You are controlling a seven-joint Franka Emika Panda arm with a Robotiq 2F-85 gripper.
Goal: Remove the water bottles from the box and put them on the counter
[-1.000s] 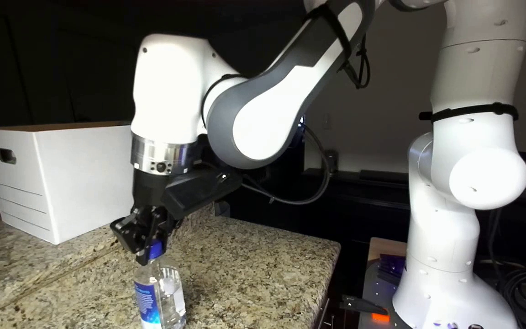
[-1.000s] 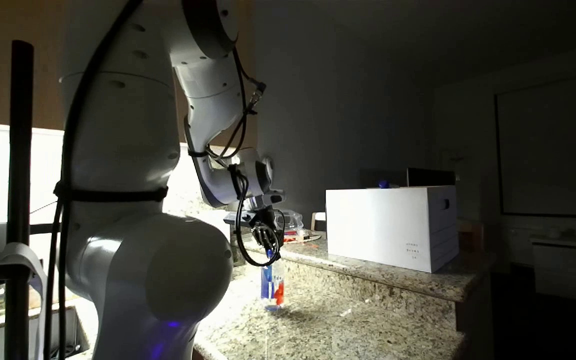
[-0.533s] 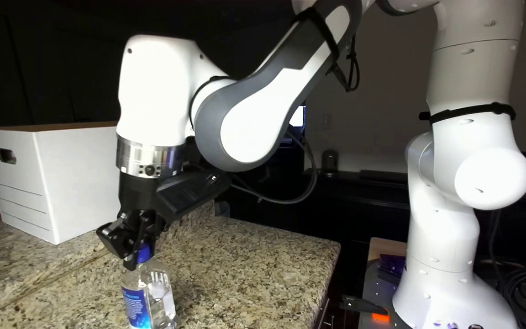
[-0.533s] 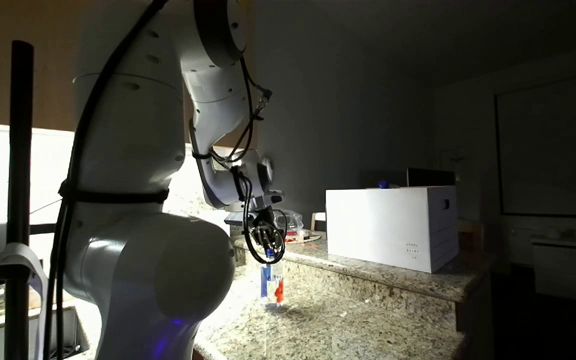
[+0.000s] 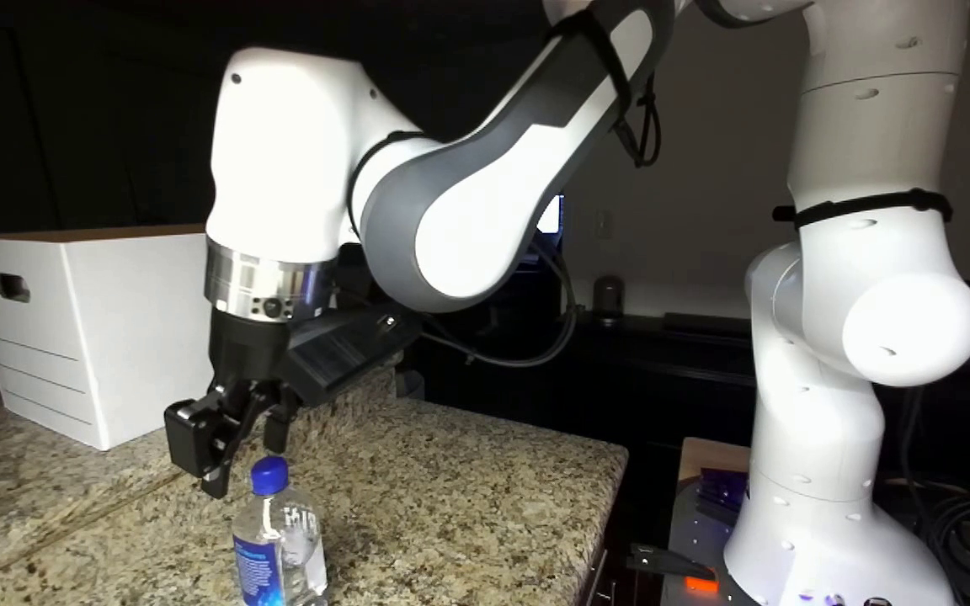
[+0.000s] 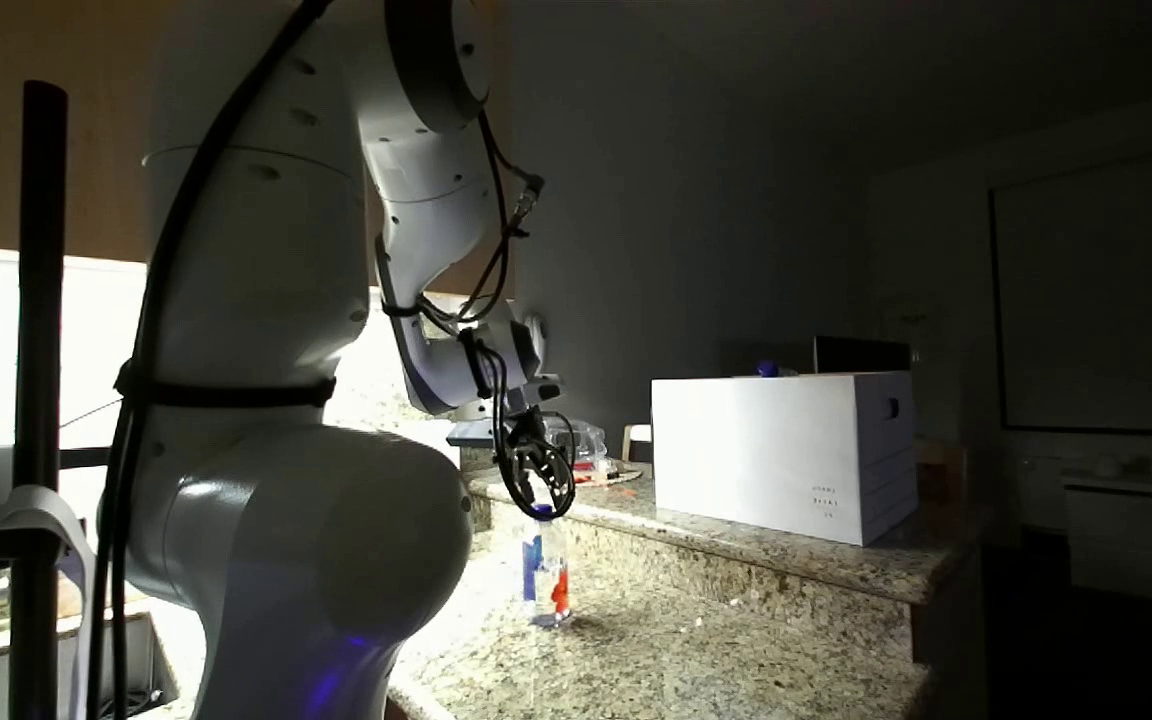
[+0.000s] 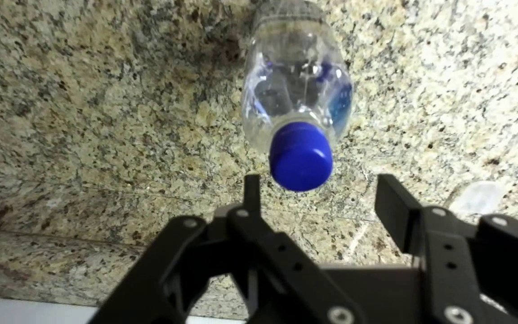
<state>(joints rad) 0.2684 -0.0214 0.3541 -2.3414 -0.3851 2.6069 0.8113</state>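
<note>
Jaws apart, the gripper [image 7: 316,198] held nothing — presumably spread so the water bottle [image 7: 292,81] could stand unaided, upright on the counter [image 7: 106,112] just below it. The box [image 6: 756,450] (perhaps leaving working room) sat off to the gripper's side.

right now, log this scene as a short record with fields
object: clear plastic bottle with blue cap, upright on speckled beige-grey granite counter
grasp: nothing held; black two-fingered hand open near the cap
container: large white rectangular box on raised granite ledge
above box rim: small rounded blue shape, perhaps another cap
box contents: not visible
</note>
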